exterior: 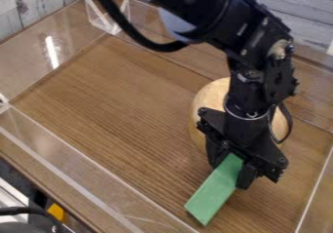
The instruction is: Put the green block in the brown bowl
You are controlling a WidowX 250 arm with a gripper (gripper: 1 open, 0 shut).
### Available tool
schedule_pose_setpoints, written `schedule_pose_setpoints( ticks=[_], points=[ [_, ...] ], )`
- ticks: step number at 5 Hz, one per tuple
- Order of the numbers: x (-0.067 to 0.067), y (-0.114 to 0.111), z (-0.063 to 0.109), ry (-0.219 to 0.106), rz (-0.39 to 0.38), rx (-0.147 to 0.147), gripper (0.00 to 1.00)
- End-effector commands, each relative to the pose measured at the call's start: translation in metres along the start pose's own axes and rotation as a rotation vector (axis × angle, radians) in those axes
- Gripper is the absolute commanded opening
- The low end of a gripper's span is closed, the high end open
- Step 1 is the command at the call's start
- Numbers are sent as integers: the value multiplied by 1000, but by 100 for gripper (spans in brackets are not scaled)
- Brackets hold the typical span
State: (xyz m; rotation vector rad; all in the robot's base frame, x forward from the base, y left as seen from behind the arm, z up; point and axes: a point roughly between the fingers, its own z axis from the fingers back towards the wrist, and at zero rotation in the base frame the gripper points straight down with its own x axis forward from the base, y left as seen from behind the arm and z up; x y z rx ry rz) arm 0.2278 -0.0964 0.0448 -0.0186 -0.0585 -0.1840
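A: What fills the picture?

B: A wide bench (117,100) of brown wood-grain, ringed by low clear plastic walls (39,130). A bulky black robot arm (221,27) reaches in from the top and bends straight down at the right.

A: And the bowl?

B: The large round tan bowl (208,105), speckled and dome-shaped, sits on the bench at the right, mostly hidden behind the arm's lower part.

A: What is the gripper doing?

B: The black gripper (239,161) points down just in front of the bowl. Its jaws stand partly apart, clamped on the upper end of the flat, long bright green block (215,191).

A: Where does the block lie?

B: It slants down to the left from the gripper, outside the bowl, its lower end near the front wall. Whether that end touches the bench is unclear.
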Motion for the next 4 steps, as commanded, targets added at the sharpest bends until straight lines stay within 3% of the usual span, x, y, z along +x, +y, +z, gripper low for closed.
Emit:
schedule_pose_setpoints(
  ticks=[1, 3, 4],
  points=[
    [16, -2, 2, -46, 46, -7, 0],
    [12, -3, -10, -50, 129, -3, 0],
    [5, -9, -4, -50, 216, 5, 0]
  ],
)
